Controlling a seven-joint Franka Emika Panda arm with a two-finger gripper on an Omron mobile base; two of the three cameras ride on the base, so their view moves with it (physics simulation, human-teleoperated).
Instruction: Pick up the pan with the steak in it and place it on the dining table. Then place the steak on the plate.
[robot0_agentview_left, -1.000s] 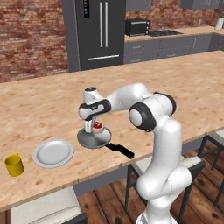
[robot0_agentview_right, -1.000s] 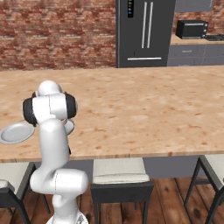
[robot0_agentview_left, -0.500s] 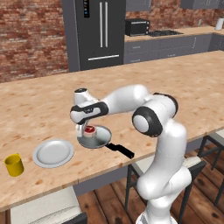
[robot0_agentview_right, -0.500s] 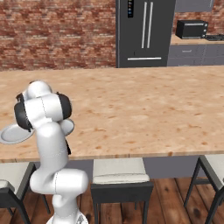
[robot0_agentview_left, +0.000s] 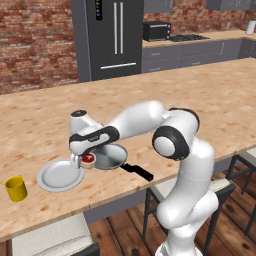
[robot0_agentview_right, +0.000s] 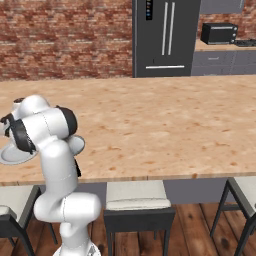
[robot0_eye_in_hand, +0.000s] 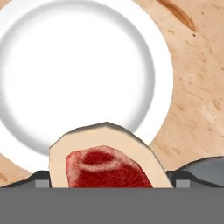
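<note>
The steak (robot0_agentview_left: 89, 159), red with a pale fat rim, hangs just above the dining table (robot0_agentview_left: 200, 100) between the pan and the plate, with my gripper (robot0_agentview_left: 87, 161) shut on it. In the hand view the steak (robot0_eye_in_hand: 105, 168) sits close between my fingertips (robot0_eye_in_hand: 41, 181), at the near rim of the plate (robot0_eye_in_hand: 78, 74). The grey pan (robot0_agentview_left: 112, 156) lies on the table right of the gripper, with nothing in it and its black handle (robot0_agentview_left: 137, 171) pointing toward the front edge. The light grey plate (robot0_agentview_left: 60, 175) lies left of the pan, bare.
A yellow cup (robot0_agentview_left: 16, 188) stands left of the plate near the table's front edge. Stools (robot0_agentview_right: 135, 197) stand under the front edge. A dark fridge (robot0_agentview_left: 112, 35) and grey counters are far behind. In the right base view my arm hides most of the pan.
My gripper has carried the steak up out of the pan and leftward toward the plate. The pan and plate have not moved.
</note>
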